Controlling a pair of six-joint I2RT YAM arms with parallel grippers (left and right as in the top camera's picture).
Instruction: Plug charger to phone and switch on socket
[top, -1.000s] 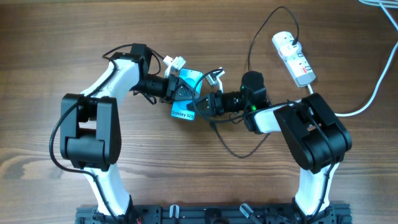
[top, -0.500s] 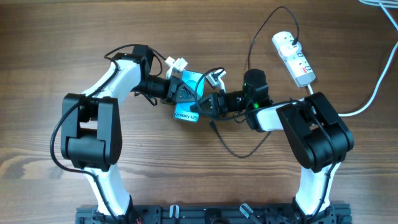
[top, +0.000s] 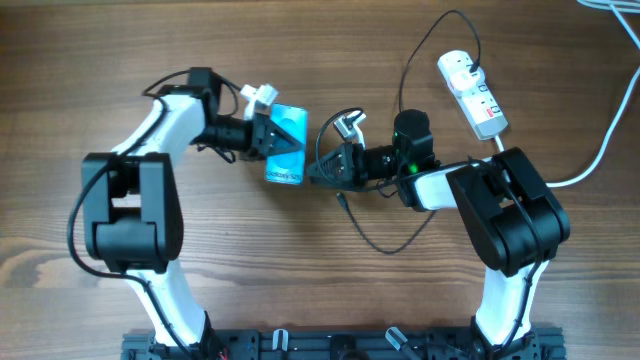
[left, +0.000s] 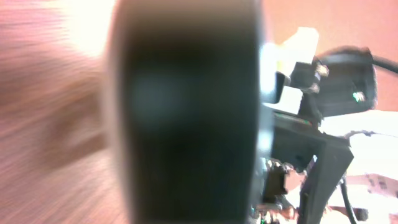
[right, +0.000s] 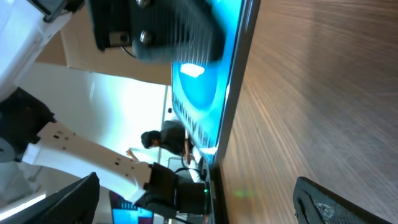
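Pinching the phone (top: 286, 146) on edge at mid surface (top: 100, 60), left gripper (top: 270, 136) jaws steady it (port likely offered rightward); right gripper (top: 322, 168) jaws spread, empty; the charger (top: 405, 75) trails from the far-right socket (top: 472, 95).

The phone (top: 286, 148) is left of the charger (top: 405, 72), with the socket (top: 473, 94) further right, behind both.

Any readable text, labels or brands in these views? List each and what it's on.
Phone, dark print on its light blue face: "Galaxy S25" in the overhead view, steeply foreshortened in the right wrist view.
Socket: any markings too small to read.
Left wrist view: blurred, no text.
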